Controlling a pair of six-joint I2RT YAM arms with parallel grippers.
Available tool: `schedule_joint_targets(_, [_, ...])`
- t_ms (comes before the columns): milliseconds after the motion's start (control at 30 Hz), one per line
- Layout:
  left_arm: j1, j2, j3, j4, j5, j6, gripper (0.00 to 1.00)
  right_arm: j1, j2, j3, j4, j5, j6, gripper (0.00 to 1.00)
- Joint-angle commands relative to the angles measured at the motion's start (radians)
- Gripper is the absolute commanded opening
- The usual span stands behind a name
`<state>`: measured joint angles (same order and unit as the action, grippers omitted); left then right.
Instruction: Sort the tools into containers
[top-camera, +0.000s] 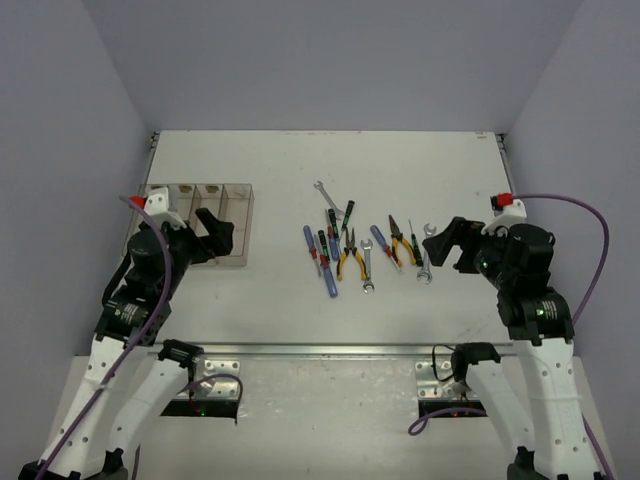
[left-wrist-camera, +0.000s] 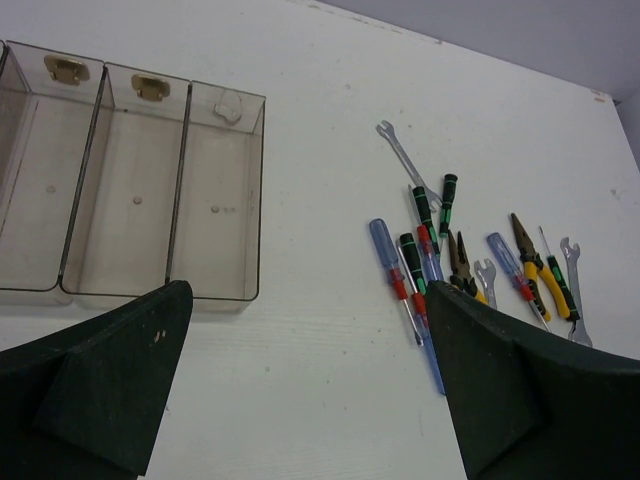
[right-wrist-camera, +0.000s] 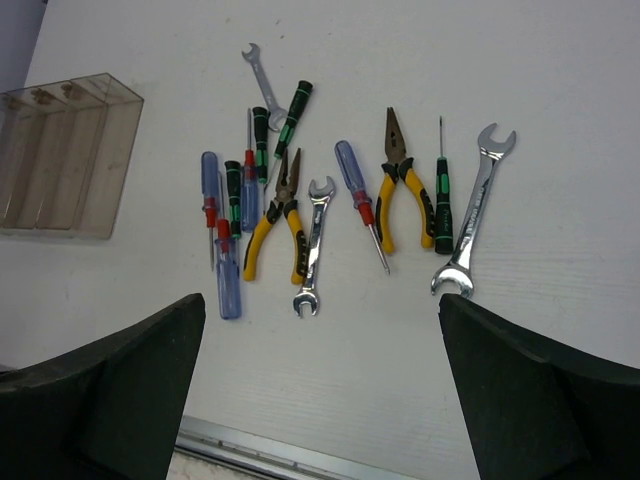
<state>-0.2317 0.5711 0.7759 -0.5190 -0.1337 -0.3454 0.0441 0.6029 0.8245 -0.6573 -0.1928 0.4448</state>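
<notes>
While both arms hung above the table (top-camera: 280, 320), the left gripper (left-wrist-camera: 300, 380) and right gripper (right-wrist-camera: 320, 390) stood wide open, holding nothing — tools (top-camera: 360, 245) lay clustered mid-table, containers (top-camera: 205, 222) sat well to their left, by the left gripper.

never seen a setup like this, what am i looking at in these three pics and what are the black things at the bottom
Two robot arms are bolted at the near edge of a white table. One picture looks down from above and behind them; the other two come from a camera on each wrist. The black shapes at the bottom are each camera's own fingers. The left gripper and the right gripper are both open and hold nothing. On the table lie loose tools: screwdrivers, pliers and wrenches. To the left stands a row of clear containers, empty as far as they show.
</notes>
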Motion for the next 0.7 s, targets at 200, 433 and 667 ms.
schedule_joint_targets(200, [0.017, 0.055, -0.001, 0.056, 0.065, 0.019, 1.0, 0.027, 0.362, -0.002, 0.235, -0.199, -0.026, 0.99])
schedule_joint_targets(433, [0.017, 0.064, -0.009, 0.062, 0.077, 0.019, 1.0, 0.319, 0.91, 0.289, 0.142, 0.207, -0.176, 0.92])
schedule_joint_targets(667, [0.012, 0.084, -0.013, 0.065, 0.101, 0.021, 1.0, 0.355, 1.276, 0.525, 0.082, 0.272, -0.268, 0.61])
